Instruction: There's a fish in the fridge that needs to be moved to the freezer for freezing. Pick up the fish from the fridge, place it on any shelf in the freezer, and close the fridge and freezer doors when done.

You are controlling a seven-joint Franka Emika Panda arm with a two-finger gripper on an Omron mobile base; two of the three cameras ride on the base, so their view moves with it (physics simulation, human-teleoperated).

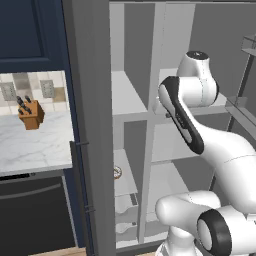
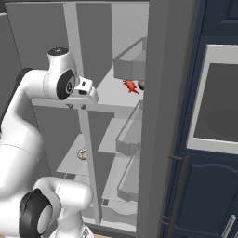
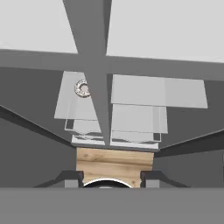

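From the left base view, the white arm [image 1: 200,130] stood before the open unit, a doughnut-like ring [image 1: 117,172] low on a freezer shelf [image 1: 122,180]. From the right base view, the fish [image 2: 130,86] lay on a fridge shelf [image 2: 111,95], ungrasped. In the hand view, the gripper [image 3: 111,180] looked down, fingers spread wide, holding nothing. Pickup apparently remained; next, it would need to reach and grip the fish.

Navy cabinets [image 1: 27,30], marble counter [image 1: 30,145]
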